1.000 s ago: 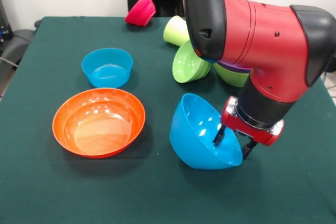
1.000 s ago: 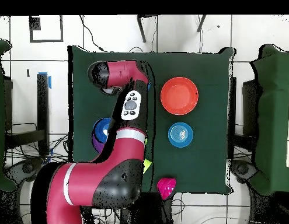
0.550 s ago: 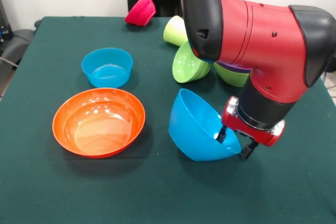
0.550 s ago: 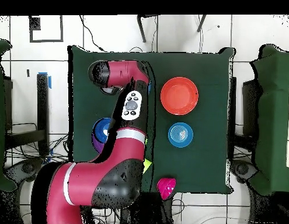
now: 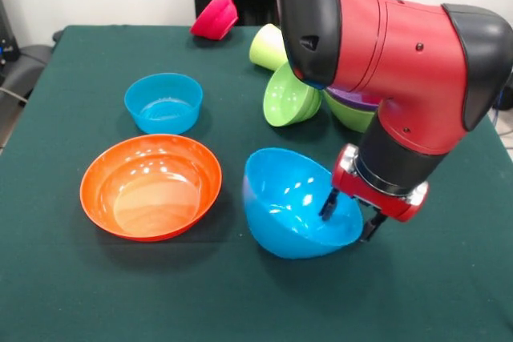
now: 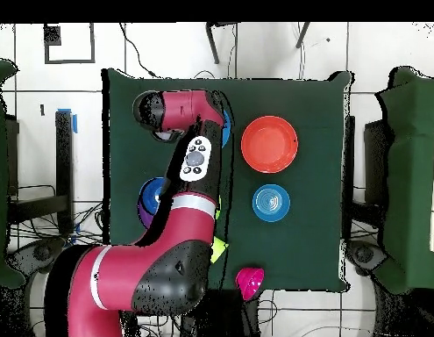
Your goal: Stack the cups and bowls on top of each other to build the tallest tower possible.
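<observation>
- Your gripper is open at the rim of the large light blue bowl, one finger inside.
- That bowl sits tilted on the worktop, right of the orange bowl.

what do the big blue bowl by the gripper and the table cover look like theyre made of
The large light blue bowl, with the open gripper at its rim, looks like glossy moulded plastic: bright highlights sit on its inner wall and the colour is even throughout. The table cover looks like matte dark green cloth, perhaps felt: no glare, only soft shadows under the bowls.
</observation>
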### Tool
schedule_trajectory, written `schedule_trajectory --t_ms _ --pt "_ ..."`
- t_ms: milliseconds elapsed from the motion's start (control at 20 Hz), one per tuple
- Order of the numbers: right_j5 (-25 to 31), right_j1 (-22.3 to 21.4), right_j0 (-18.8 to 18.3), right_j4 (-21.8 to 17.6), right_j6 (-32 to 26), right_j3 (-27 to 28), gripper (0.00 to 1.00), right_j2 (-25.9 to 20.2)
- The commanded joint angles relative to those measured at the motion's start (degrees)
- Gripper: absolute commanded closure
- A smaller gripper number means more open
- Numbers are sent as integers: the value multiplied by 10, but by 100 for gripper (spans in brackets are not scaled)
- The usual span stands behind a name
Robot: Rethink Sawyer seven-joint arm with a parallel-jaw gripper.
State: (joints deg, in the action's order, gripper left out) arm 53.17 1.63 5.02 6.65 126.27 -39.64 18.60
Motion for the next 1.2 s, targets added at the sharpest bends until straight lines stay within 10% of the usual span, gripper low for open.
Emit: schedule_trajectory --t_ms 50,400,450,1200 --pt "64 10 13 -2 107 14 0 2" --pt "28 11 17 4 105 5 0 17" --pt "14 10 14 6 94 0 100 11" --pt "56 -3 5 33 67 -5 100 -2"
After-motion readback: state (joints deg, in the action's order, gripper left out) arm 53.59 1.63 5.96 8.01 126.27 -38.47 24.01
